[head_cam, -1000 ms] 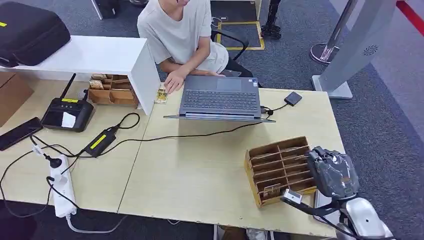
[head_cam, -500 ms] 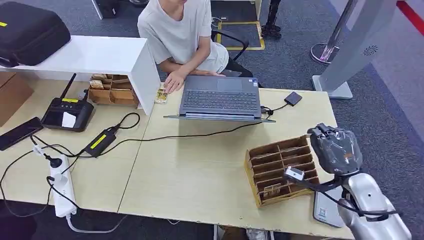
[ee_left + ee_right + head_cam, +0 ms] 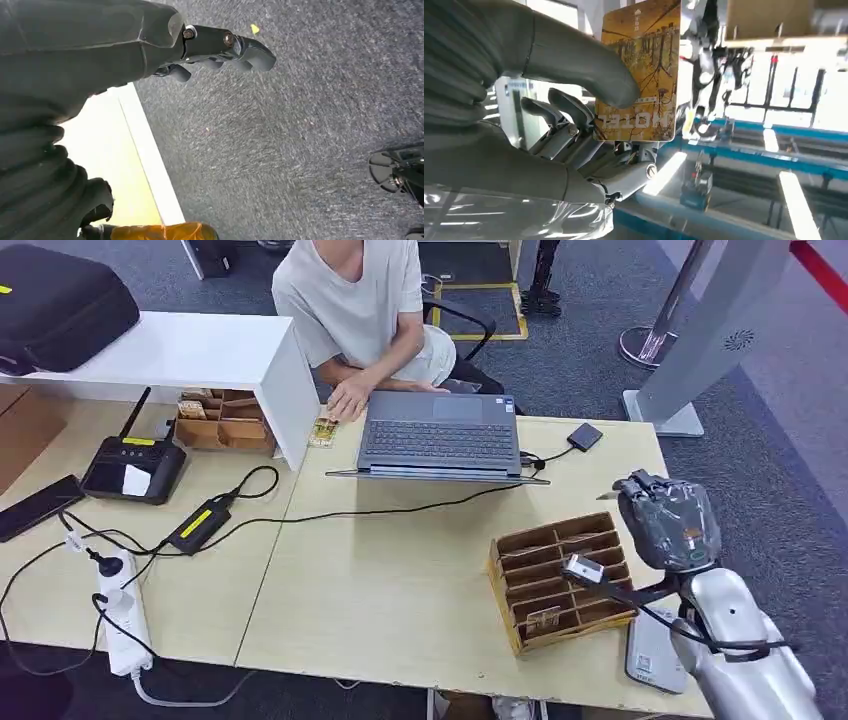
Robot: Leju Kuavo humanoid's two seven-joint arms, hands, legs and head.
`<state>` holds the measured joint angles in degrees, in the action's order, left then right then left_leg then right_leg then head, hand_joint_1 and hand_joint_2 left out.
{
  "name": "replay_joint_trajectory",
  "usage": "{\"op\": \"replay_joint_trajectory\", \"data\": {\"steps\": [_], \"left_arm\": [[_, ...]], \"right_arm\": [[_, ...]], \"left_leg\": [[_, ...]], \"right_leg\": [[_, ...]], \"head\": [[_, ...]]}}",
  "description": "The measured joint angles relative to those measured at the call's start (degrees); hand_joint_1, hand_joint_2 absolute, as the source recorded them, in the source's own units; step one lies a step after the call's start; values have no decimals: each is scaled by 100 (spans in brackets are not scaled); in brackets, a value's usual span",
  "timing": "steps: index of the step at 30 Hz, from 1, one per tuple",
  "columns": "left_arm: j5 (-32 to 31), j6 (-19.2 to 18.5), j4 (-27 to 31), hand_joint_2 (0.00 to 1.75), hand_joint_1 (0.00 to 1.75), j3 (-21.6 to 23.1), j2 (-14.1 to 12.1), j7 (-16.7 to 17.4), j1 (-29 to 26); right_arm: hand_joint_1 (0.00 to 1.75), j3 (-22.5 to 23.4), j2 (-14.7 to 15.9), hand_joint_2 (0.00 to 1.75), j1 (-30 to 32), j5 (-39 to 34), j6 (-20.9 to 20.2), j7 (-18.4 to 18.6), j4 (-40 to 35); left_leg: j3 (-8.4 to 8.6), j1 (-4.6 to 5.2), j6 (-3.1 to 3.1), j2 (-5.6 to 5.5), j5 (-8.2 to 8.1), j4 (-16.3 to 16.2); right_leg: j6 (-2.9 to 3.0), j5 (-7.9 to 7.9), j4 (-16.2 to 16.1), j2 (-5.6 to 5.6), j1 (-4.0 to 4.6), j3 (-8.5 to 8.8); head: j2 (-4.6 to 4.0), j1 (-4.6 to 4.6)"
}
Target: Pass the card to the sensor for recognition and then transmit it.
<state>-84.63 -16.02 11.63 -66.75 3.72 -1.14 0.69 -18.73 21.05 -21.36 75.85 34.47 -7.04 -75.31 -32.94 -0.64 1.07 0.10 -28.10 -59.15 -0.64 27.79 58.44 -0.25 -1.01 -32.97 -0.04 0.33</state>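
The robot's right hand (image 3: 668, 523) pinches a yellow hotel card (image 3: 640, 70) between thumb and fingers, raised at the table's right edge just beyond the cardboard card rack (image 3: 558, 578). The likely sensor — a grey pad (image 3: 652, 652) at the near right corner — wants the card laid flat and low, clearing the rack's wall. The left hand (image 3: 220, 47) hangs over carpet, fingers open and holding nothing — open room lies rightward.
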Motion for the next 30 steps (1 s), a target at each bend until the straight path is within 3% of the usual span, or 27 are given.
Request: {"op": "replay_joint_trajectory", "data": {"steps": [7,15,24,25,30], "left_arm": [[0,-33,0,175,0,269,-37,-9,49],[0,-111,0,175,0,743,-103,-11,113],[2,-184,0,175,0,933,-129,-76,124],[2,-194,0,175,0,949,-129,-85,123],[2,-308,-2,175,0,968,-129,-155,121]], "right_arm": [[175,-319,-564,175,-1026,503,444,236,1056],[175,-608,-1441,175,-2280,1178,509,804,2811],[175,-725,-1962,175,-2839,1197,516,872,3791],[0,-728,-1993,175,-2858,1195,516,868,3839],[0,-739,-2098,175,-2913,1167,516,809,3980]], "left_leg": [[-1,-2,0,-5,14,0],[-6,-3,5,-6,22,0],[-11,-2,6,-10,22,0],[-13,-2,6,-11,22,0],[-13,-2,6,-10,21,0]], "right_leg": [[2,-4,5,-8,3,0],[7,-8,9,-7,3,-10],[6,-8,6,-12,3,-10],[6,-8,6,-13,3,-10],[6,-8,5,-12,3,-12]], "head": [[0,2],[0,2],[0,2],[0,2],[0,2]]}}
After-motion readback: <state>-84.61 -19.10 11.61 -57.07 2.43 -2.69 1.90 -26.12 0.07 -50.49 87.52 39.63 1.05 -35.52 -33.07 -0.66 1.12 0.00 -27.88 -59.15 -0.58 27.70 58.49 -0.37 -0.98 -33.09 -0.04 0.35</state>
